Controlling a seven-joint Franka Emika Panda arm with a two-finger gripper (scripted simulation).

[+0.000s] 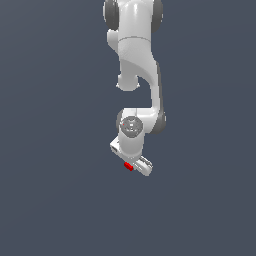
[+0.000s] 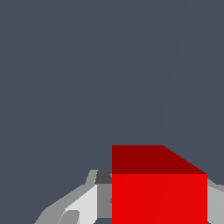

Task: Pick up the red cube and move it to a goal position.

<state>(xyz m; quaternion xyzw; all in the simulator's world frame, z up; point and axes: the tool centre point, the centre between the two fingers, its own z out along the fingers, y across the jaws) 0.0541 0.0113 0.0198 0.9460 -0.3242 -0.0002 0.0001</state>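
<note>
While I watch from far away, my gripper [image 1: 134, 166] is closed tight on the red cube [image 1: 128, 166]. I see the cube sitting between the two fingers [image 2: 83, 203], big and close in the wrist view.

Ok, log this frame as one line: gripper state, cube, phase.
gripper: shut on red cube | cube: between the fingers, at the lower right of the wrist view | phase: cube grasped, goal position not visible
</note>
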